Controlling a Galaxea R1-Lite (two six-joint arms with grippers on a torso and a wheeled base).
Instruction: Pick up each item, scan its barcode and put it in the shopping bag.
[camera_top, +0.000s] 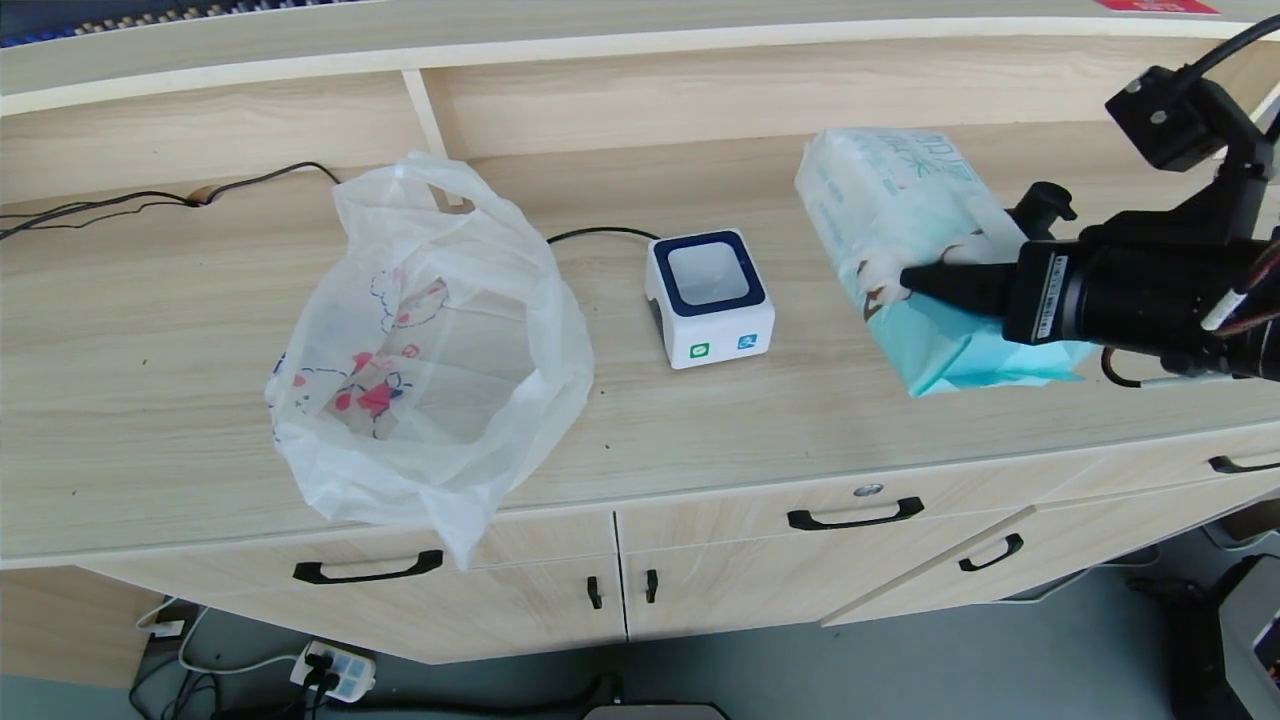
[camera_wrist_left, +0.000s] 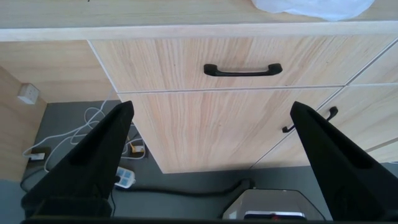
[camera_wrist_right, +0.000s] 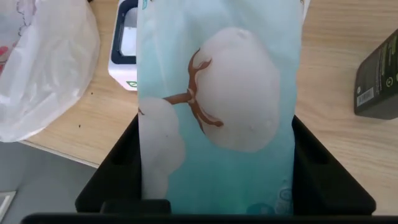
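Evidently the right hand (camera_top: 925, 268) pinches the soft tissue pack (camera_top: 900, 190) across its middle, seemingly held clear of the tabletop (camera_top: 700, 430), probably so its barcode can face the scanner (camera_top: 710, 295) just past the fingertips. The open shopping bag (camera_top: 430, 340) waits farther beyond. The left hand (camera_wrist_left: 211, 124), fingers spread and empty, hangs low before a drawer (camera_wrist_left: 186, 68).

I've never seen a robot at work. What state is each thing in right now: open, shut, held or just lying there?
White plastic shopping bag: mouth open, slumped on the wooden counter.
White and dark blue cube scanner: on the counter, window up, cable attached.
Light blue soft tissue pack: clamped in the right gripper.
Right gripper: shut on the tissue pack.
Left gripper: open, holding nothing.
Wooden cabinet drawers: shut.
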